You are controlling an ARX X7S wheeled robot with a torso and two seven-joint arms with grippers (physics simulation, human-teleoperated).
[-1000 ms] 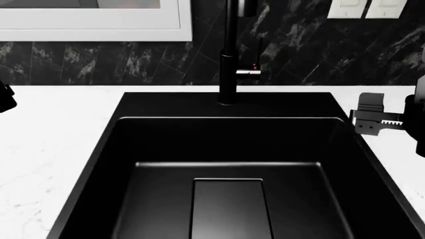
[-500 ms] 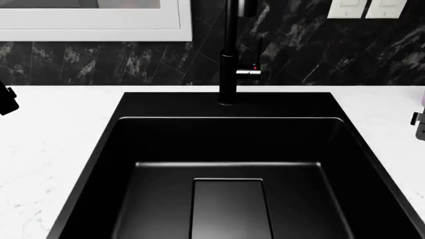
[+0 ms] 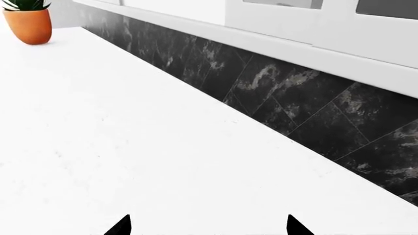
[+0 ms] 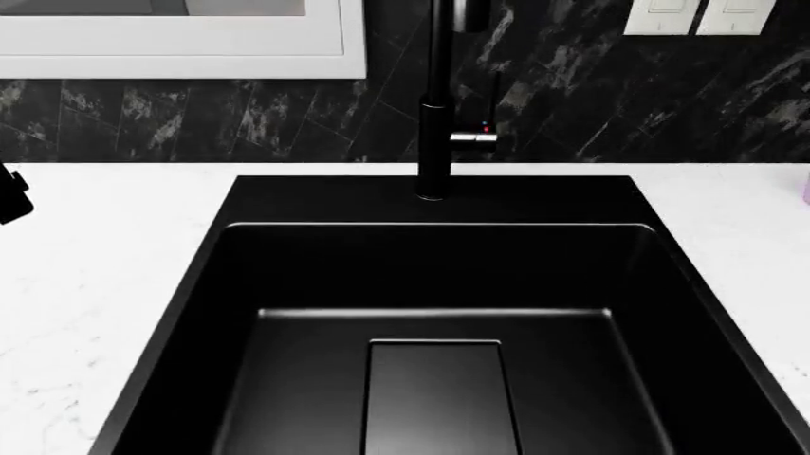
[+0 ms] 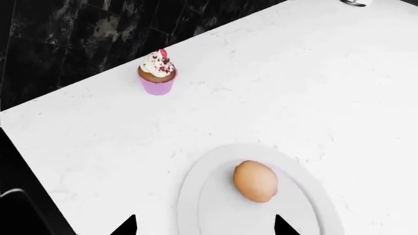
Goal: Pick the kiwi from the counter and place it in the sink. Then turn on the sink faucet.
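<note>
Kiwi (image 5: pixel 255 181) is sitting on a round white plate (image 5: pixel 196 196) on the counter (image 5: pixel 313 88), and I am seeing it only through the right wrist camera. It is lying toward one side of the plate, tan-orange and egg-shaped, with nothing touching it. I am looking down at it past the two dark tips of the right gripper (image 5: pixel 203 226), which are standing wide apart with the plate's near part between them; they are hovering clear of the fruit. A cupcake (image 5: pixel 157 73) in a pink wrapper with white frosting is standing upright on the counter, well apart from the plate and near the dark tiled wall (image 5: pixel 78 34). From the head camera I am facing the sink (image 4: pixel 437 284), a deep black basin with a flat rectangular drain plate (image 4: pixel 441 393) in its floor. The faucet (image 4: pixel 434 114) is rising upright behind the basin, its small chrome lever (image 4: pixel 475 137) sticking out to one side with a red dot above it. At that view's left edge only a dark scrap of the left arm (image 4: pixel 10 194) is showing. Through the left wrist camera I am seeing the left gripper (image 3: pixel 209 227) with its tips spread wide over bare counter, and a potted plant (image 3: pixel 27 22) is standing far off beside the backsplash.
</note>
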